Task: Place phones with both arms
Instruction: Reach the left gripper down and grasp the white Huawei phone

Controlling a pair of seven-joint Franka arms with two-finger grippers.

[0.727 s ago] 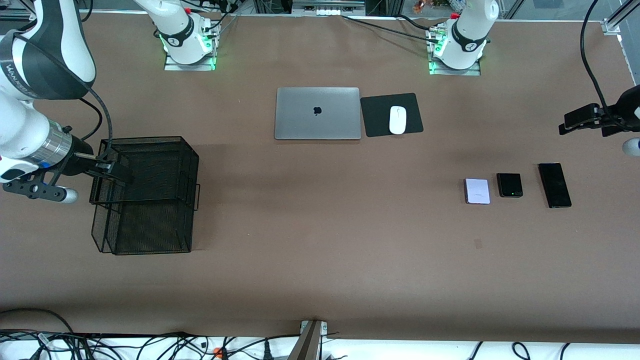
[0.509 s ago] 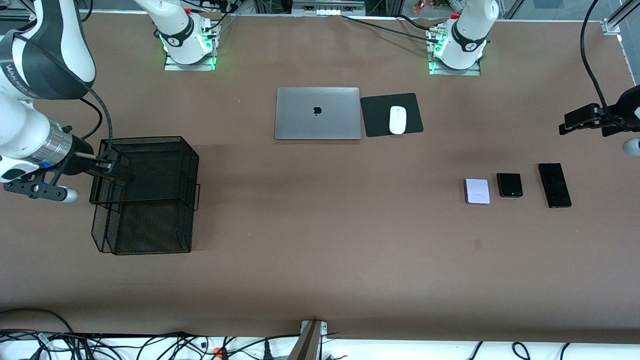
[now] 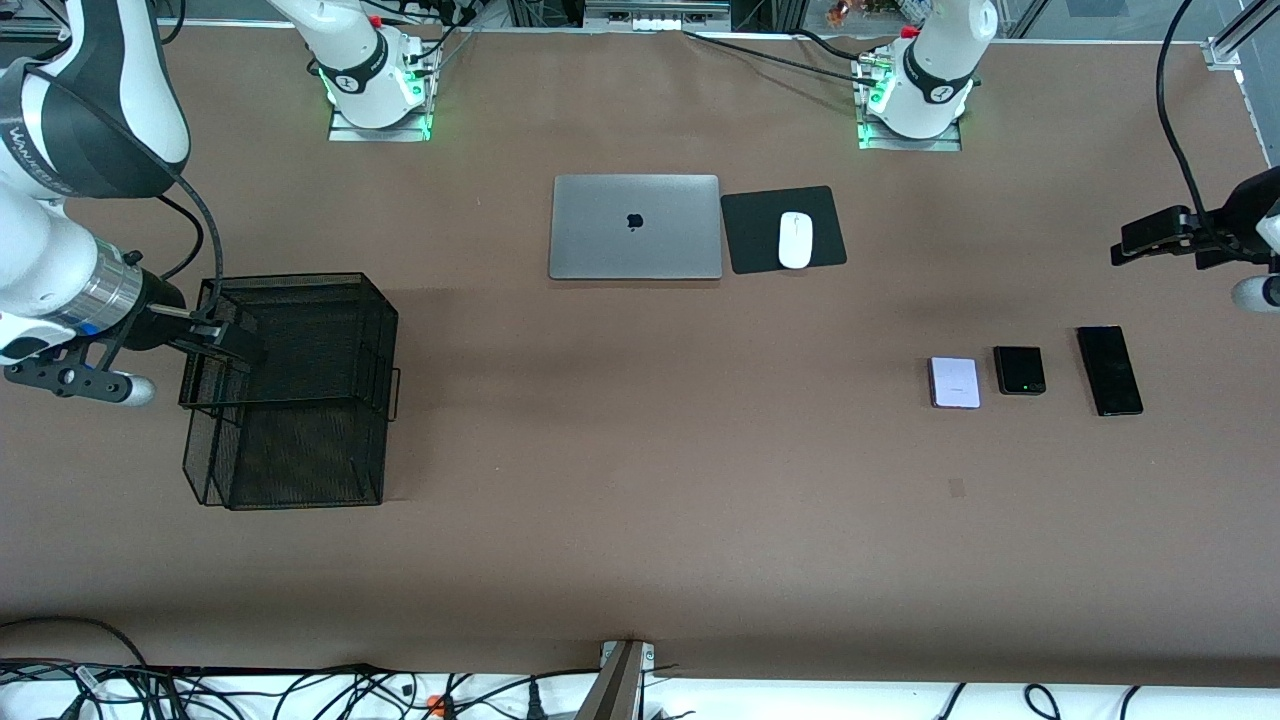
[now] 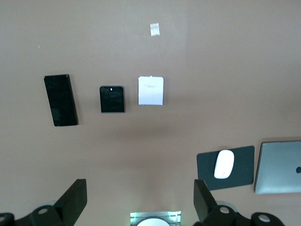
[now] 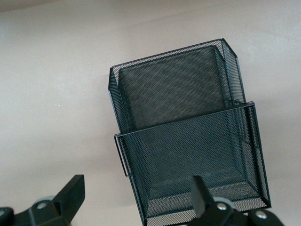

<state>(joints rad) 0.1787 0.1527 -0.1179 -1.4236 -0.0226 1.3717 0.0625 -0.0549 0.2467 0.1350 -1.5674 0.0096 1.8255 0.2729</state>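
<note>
Three phones lie flat in a row toward the left arm's end of the table: a pale-lilac squarish phone (image 3: 954, 382) (image 4: 151, 90), a small black phone (image 3: 1019, 370) (image 4: 112, 99) and a long black phone (image 3: 1109, 369) (image 4: 60, 100). My left gripper (image 3: 1130, 245) (image 4: 138, 203) hangs open over bare table at that end, apart from the phones, with nothing between its fingers. My right gripper (image 3: 228, 342) (image 5: 136, 200) is open and empty over the rim of a black mesh basket (image 3: 300, 400) (image 5: 188, 132) at the right arm's end.
A closed silver laptop (image 3: 635, 227) (image 4: 280, 167) lies mid-table near the bases. Beside it a white mouse (image 3: 795, 240) (image 4: 224, 164) sits on a black pad (image 3: 752, 235). The mesh basket has two open compartments with nothing in them. Cables run along the table's near edge.
The left arm's hand has shifted slightly at the table's end. The right arm has barely moved. The phones lie where they were.
</note>
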